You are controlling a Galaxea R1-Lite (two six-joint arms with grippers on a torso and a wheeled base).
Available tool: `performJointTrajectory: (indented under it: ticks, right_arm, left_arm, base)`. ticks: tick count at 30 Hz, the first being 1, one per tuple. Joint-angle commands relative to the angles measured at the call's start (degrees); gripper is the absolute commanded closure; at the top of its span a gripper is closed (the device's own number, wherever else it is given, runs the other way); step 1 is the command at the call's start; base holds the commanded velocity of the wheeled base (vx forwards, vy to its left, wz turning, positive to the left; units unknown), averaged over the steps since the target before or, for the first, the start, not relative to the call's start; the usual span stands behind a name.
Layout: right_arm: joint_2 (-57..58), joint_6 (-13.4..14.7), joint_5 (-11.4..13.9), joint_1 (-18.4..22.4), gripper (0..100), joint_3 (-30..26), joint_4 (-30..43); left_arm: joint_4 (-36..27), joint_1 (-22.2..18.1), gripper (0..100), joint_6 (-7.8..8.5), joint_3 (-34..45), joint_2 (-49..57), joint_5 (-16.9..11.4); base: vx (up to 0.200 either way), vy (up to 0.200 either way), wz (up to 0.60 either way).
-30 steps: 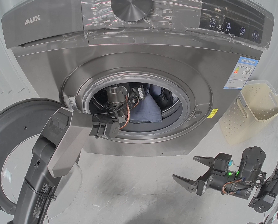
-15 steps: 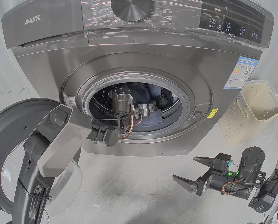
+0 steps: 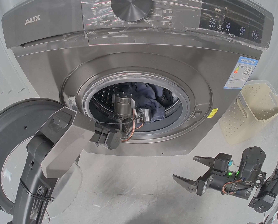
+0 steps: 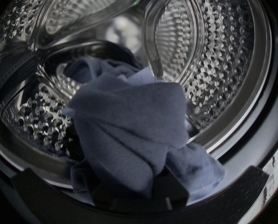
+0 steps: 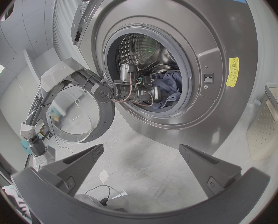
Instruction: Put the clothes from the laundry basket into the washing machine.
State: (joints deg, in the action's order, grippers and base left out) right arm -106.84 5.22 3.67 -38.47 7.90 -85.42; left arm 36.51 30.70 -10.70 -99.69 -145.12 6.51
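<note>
Left gripper (image 4: 140, 190) had drawn back toward the mouth of the drum (image 4: 226, 63), its fingers clamped on the blue clothes (image 4: 129, 125), which lay inside at the rim. Right gripper (image 3: 184, 167) hung low before the washer (image 3: 145, 56), fingers apart, near the basket (image 3: 257, 109).

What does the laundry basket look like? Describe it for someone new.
Start at the grey front-loading washing machine. On the floor to its right, as the robot faces it, sits the laundry basket, tilted. It alone is cream plastic with perforated walls.
</note>
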Motion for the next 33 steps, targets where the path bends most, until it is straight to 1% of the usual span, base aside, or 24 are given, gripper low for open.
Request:
performJointTrajectory:
  ticks: [1, 3, 4, 7, 9, 14, 31, 32, 33]
  right_arm:
    - [0.31, -0.03, 0.11, 0.15, 0, 0.1, -0.19]
    - [1.28, -0.12, 0.2, 0.5, 0, -0.08, -0.63]
    - [1.98, -0.21, 0.37, 0.68, 0, -0.34, -0.54]
    - [3.04, -0.3, 0.64, 0.77, 0, -0.25, -0.63]
    - [2.95, -0.3, 0.73, 0.68, 0, -0.25, -0.63]
    - [2.69, -0.3, 0.64, 0.24, 0, -0.43, -0.63]
    - [2.51, -0.12, 0.55, -0.11, 0, -0.6, -0.1]
    - [2.51, -0.21, 0.55, -0.11, 0, -0.6, -0.1]
    - [2.51, -0.21, 0.55, -0.11, 0, -0.52, -0.1]
  left_arm:
    - [1.28, -0.81, 100, -0.72, -6.04, -0.34, 1.66]
    - [2.78, -1.25, 100, -1.16, -9.64, -0.34, 3.6]
    - [3.3, -1.43, 100, -1.43, -11.22, -0.43, 4.12]
    - [4.8, -2.4, 100, -1.87, -14.65, -0.96, 4.74]
    - [6.82, -3.19, 100, -2.22, -14.9, -2.45, 4.83]
    - [10.25, -3.63, 100, -2.22, -14.9, -3.68, 5.53]
    - [9.9, -3.54, 100, -2.3, -14.9, -2.72, 5.53]
    - [9.9, -3.63, 0, -2.3, -14.9, -2.72, 5.53]
    - [9.81, -3.63, 0, -2.3, -14.9, -2.72, 5.53]
  base:
    - [0.0, 0.0, 0.0]
    - [0.0, 0.0, 0.0]
    - [0.0, 0.0, 0.0]
    - [0.0, 0.0, 0.0]
    - [0.0, 0.0, 0.0]
    - [0.0, 0.0, 0.0]
    - [0.0, 0.0, 0.0]
    - [0.0, 0.0, 0.0]
    - [0.0, 0.0, 0.0]
